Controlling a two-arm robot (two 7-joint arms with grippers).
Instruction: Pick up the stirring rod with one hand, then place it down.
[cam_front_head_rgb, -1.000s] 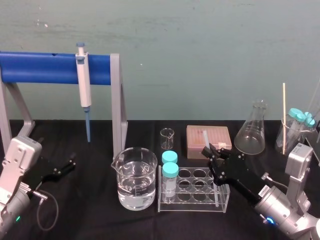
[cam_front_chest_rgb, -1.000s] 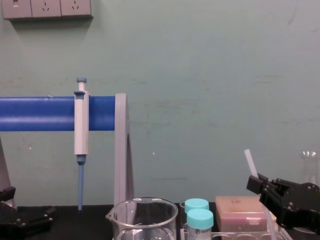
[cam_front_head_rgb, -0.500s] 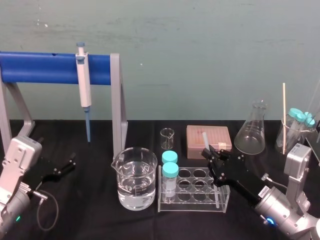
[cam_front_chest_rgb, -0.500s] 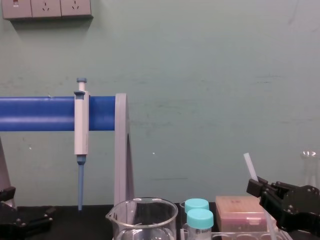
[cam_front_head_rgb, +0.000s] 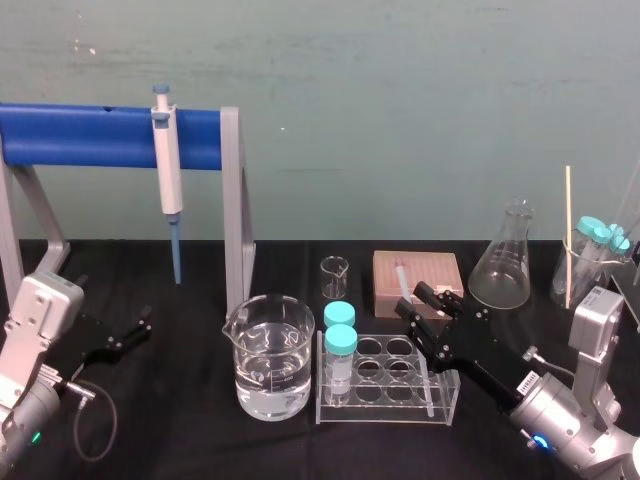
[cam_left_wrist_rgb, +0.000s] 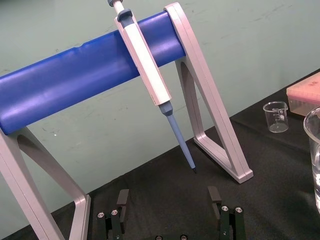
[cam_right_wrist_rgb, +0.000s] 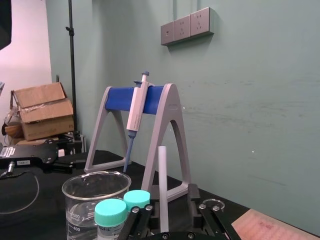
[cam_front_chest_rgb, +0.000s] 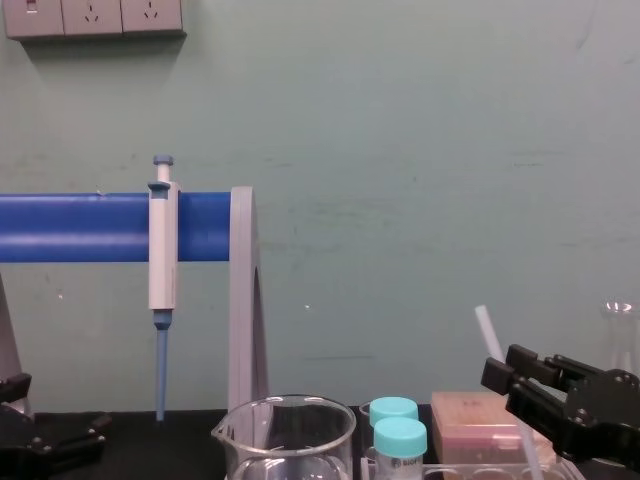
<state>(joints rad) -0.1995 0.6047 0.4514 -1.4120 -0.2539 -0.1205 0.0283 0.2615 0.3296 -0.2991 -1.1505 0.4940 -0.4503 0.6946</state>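
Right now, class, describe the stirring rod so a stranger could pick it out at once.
Find the clear tube rack beside the water beaker. At its right end, by the right gripper, leans the stirring rod. It is thin, plain white and uncapped, unlike the teal-capped tubes.

On the surface (cam_front_head_rgb: 200, 440) you have one stirring rod (cam_right_wrist_rgb: 163, 190), one pipette (cam_front_head_rgb: 168, 170), one blue stand (cam_front_head_rgb: 100, 135), one large beaker (cam_front_head_rgb: 268, 365), one small beaker (cam_front_head_rgb: 334, 277), one conical flask (cam_front_head_rgb: 500, 265), one pink box (cam_front_head_rgb: 418, 275) and one tube rack (cam_front_head_rgb: 380, 406). In the rack you can count two capped tubes (cam_front_head_rgb: 340, 345), and far on your right there is one wooden stick (cam_front_head_rgb: 568, 235) and one jar (cam_front_head_rgb: 590, 262) where at least three teal caps show, but the exact number there cannot be told. The tools are two: one left tool (cam_front_head_rgb: 140, 328) and one right tool (cam_front_head_rgb: 415, 298).
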